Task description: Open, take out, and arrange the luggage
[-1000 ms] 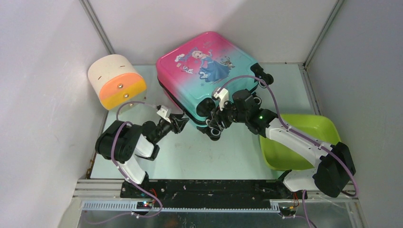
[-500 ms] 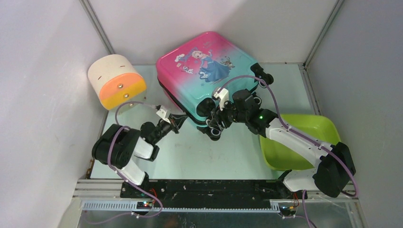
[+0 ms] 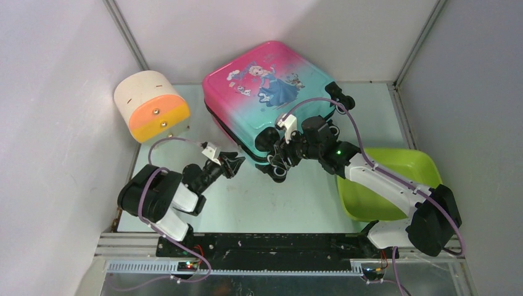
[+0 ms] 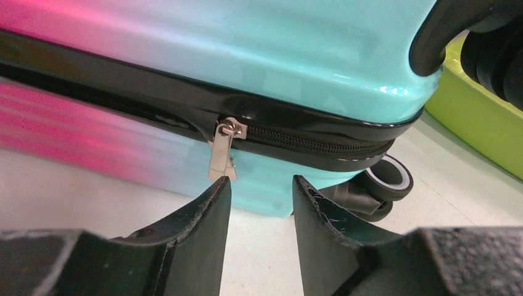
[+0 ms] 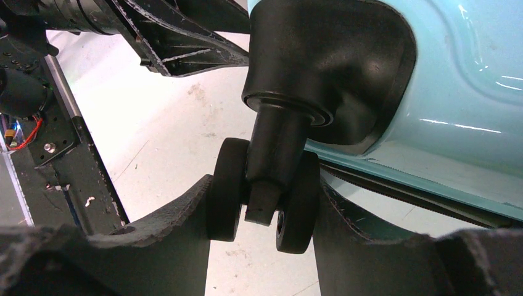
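Note:
The luggage [image 3: 265, 86] is a pink-to-teal hard-shell suitcase with a princess print, lying closed at the back middle. Its black zipper band runs along the side, with a silver zipper pull [image 4: 222, 154] hanging down. My left gripper [image 4: 262, 182] is open and empty, its left fingertip just below the pull; in the top view the left gripper [image 3: 237, 161] sits just off the suitcase's near edge. My right gripper [image 5: 264, 185] is shut on the suitcase's black double wheel [image 5: 228, 185] at the near corner, where the top view also shows the right gripper [image 3: 277, 166].
A cream-and-orange cylinder [image 3: 151, 105] stands at the back left by the wall. A lime-green tub [image 3: 395, 179] lies at the right under my right arm and also shows in the left wrist view [image 4: 475, 117]. White walls enclose the table.
My left arm has moved only slightly and its gripper is still by the suitcase's edge. The right gripper and the suitcase have not moved.

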Motion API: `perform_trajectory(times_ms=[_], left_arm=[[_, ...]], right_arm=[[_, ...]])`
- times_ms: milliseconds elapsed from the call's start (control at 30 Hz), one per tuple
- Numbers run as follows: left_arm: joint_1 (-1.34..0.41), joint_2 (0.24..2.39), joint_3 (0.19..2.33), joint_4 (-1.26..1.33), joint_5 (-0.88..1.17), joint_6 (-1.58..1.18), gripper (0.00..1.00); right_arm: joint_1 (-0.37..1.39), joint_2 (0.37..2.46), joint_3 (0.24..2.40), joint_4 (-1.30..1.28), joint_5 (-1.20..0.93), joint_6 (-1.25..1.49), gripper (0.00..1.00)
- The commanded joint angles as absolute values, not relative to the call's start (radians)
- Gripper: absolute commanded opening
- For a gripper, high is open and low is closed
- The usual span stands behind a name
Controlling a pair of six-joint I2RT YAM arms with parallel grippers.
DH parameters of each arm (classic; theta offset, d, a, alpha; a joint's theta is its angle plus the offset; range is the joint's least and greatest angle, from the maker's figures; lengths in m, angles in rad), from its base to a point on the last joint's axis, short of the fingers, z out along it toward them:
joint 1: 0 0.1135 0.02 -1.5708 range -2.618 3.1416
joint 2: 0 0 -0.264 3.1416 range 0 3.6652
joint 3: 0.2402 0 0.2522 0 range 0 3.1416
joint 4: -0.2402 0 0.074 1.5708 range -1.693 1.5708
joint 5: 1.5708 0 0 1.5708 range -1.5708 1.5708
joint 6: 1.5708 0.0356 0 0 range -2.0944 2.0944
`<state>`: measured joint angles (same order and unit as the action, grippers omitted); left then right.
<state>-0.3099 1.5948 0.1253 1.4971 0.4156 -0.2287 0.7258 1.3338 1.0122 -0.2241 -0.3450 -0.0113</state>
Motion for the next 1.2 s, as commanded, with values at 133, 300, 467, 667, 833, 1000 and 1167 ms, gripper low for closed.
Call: perform_trajectory(times_ms=[133, 300, 467, 667, 833, 1000, 1167], left_arm=[[-0.315, 1.594, 0.180, 1.584, 0.397, -0.119, 0.52], [-0.315, 1.631, 0.207, 1.591, 0.450, -0.082, 0.56], [-0.316, 1.645, 0.216, 1.591, 0.502, -0.045, 0.55], [-0.316, 1.645, 0.220, 1.587, 0.496, -0.018, 0.52], [-0.317, 1.666, 0.238, 1.591, 0.558, -0.018, 0.50], [-0.328, 1.651, 0.244, 1.591, 0.590, -0.026, 0.46], [-0.339, 1.606, 0.232, 1.591, 0.569, -0.041, 0.39]], right_arm=[[0.722, 1.306, 1.017, -0.225, -0.414, -0.087, 0.00], [0.720, 1.305, 1.017, -0.224, -0.420, -0.087, 0.00], [0.720, 1.313, 1.017, -0.227, -0.423, -0.084, 0.00], [0.721, 1.326, 1.017, -0.224, -0.425, -0.079, 0.00], [0.722, 1.333, 1.017, -0.226, -0.423, -0.074, 0.00], [0.723, 1.341, 1.017, -0.220, -0.423, -0.072, 0.00], [0.724, 1.349, 1.017, -0.203, -0.426, -0.061, 0.00]])
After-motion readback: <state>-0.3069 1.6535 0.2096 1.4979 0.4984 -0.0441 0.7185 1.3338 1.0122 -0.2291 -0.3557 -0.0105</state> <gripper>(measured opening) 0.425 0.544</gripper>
